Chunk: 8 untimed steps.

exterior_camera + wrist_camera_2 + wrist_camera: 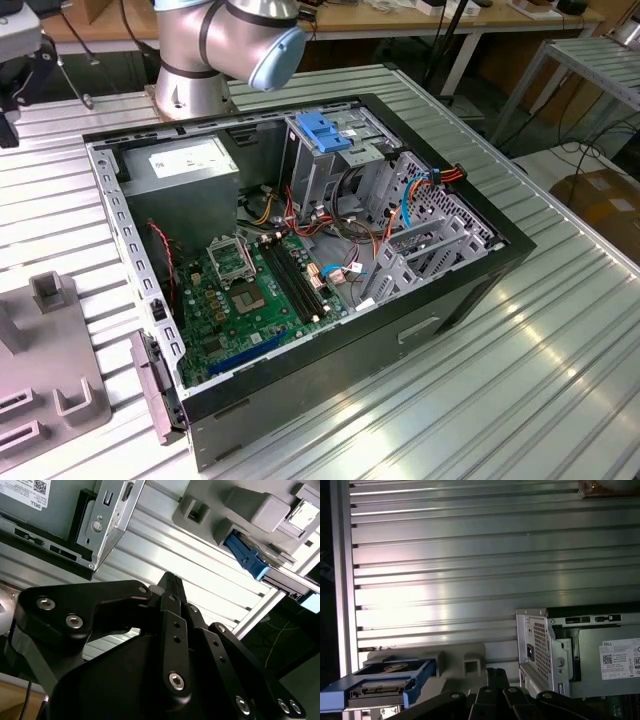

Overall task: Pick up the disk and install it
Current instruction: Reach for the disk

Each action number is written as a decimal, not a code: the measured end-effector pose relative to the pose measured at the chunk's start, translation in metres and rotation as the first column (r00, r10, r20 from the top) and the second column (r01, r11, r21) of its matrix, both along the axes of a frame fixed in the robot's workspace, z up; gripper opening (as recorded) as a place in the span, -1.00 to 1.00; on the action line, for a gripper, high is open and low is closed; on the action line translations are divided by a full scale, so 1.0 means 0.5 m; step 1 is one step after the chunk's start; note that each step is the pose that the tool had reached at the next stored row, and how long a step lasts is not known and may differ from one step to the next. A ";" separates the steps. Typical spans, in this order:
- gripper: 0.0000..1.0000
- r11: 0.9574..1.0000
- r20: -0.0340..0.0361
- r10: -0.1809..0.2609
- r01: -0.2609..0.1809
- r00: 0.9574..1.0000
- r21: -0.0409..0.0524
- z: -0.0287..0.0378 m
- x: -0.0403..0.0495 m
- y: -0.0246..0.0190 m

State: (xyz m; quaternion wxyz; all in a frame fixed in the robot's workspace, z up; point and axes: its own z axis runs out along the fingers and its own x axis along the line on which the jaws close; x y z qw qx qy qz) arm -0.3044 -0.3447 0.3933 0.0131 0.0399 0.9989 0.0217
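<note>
The hand (170, 582) is shut all the way, with the black fingers (176, 625) pressed together at the tips and nothing between them. In both wrist views it hangs over a bare stretch of the ribbed aluminium bench (470, 555), not touching anything.

The disk (382, 682) isn't picked up yet. It stands upright in a grey plastic holder (465, 662) on the bench, off to one side of the hand and close by, though clearly apart from the fingertips. Its bright blue carrier wraps the edges, and the grey metal shows inside that. The second wrist view catches the same disk (245, 555) as a blue end poking out of the holder (260, 510), ahead of the hand and off to the side.

On the opposite side of the hand is the rear corner of the computer case (580, 650), so the hand (496, 676) is pretty much between the disk and the case.

In the exterior view the case (400, 330) lies on its side with the panel off, showing the motherboard (250, 290) and loose cables. The tall metal drive cage with its blue latch (322, 130) stands at the far end, near the arm's base (190, 60).
</note>
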 end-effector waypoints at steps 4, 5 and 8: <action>-0.79 1.000 0.000 -0.001 0.001 1.000 0.000 0.000 -0.031 0.0089; -0.79 1.000 0.000 -0.002 0.002 1.000 0.000 0.000 -0.036 0.0107; -0.79 1.000 0.000 -0.002 0.002 1.000 0.000 0.000 -0.060 0.0173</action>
